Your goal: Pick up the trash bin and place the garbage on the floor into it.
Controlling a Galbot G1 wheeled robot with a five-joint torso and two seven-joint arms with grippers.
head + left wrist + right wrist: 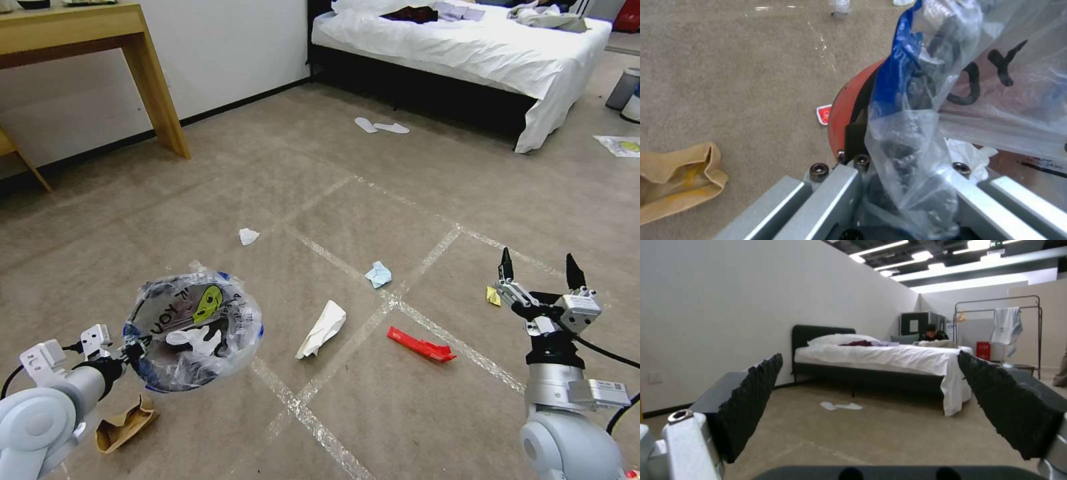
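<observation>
I'm holding the small round red bag-lined trash bin [193, 337] by its rim in my clamped left gripper [131, 349] — keeping it level above the beige carpet [373, 413] — while my right gripper [539, 272], gaping and empty, points toward the bed.

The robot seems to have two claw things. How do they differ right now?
The left end effector is shut on the trash bin, gripping its rim and bag liner; the right end effector is open and holds nothing. The left one is held low over the carpet floor near a brown cardboard scrap; the right one points upward, fingers spread. Both hang above the floor in front of the robot.
</observation>
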